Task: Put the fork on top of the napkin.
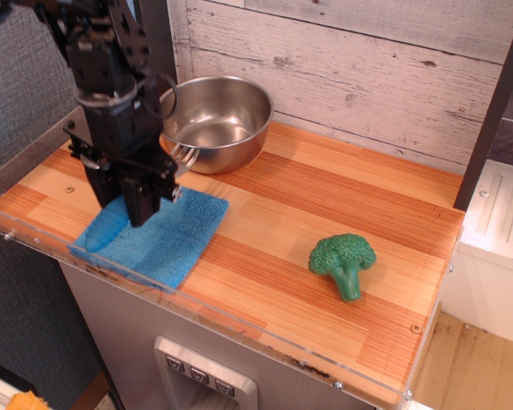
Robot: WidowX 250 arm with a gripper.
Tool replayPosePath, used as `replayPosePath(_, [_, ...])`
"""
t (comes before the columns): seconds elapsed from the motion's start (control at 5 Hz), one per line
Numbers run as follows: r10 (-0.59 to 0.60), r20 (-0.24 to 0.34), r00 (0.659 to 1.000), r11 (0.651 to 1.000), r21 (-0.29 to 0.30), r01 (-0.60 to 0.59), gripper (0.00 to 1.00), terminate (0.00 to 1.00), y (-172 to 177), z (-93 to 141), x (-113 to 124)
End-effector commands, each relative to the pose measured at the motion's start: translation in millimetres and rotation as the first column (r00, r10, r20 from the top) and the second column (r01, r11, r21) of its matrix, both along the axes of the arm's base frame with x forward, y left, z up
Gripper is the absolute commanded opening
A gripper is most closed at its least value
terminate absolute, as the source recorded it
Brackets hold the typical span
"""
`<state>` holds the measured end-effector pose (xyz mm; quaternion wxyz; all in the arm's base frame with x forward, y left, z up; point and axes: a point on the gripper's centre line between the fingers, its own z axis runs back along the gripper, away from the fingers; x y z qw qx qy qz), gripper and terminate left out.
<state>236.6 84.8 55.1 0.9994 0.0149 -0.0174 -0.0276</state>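
— Trouble first: where could this go wrong?

— Fork (120, 213) is pinched between my fingers (139, 207) and hangs on a slant. Its blue handle points down to the near left part of the napkin (167, 235), and the tines (185, 155) point up toward the steel bowl (214, 121). If I let go from this tilt, I judge the handle end would land first and the fork could tip or roll. That end sits close to the napkin's left edge, so it might finish half on the cloth and half on the counter (325, 192). The clear guard rail (34, 241) runs just beyond that corner, too.

— Anything else?

— Pushing down too far could drag or bunch the terry cloth under the handle. Lifting away carelessly, I could catch the tines, which are near the bowl's rim.

— What can't you make out?

— Whether the handle tip is already touching the napkin or just above it; blue on blue hides the contact. My own dark body covers the middle of the fork and much of the napkin's far left corner, so the exact grip point is hidden. The upper part of my arm is cut off at the top. The broccoli (343, 263) lies well apart to the right, no concern.
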Motion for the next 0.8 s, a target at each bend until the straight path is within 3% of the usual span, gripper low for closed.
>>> replayPosePath(0.0, [0.016,-0.009,1.0,1.0,0.026,-0.016,0.0,0.0,7.2,-9.1,3.6])
replayPosePath(0.4, [0.014,-0.016,1.0,1.0,0.021,-0.014,0.0,0.0,5.5,-14.0,11.3])
replayPosePath(0.6, [0.007,-0.029,1.0,1.0,0.025,-0.006,1.0,0.0,7.7,-14.3,12.3])
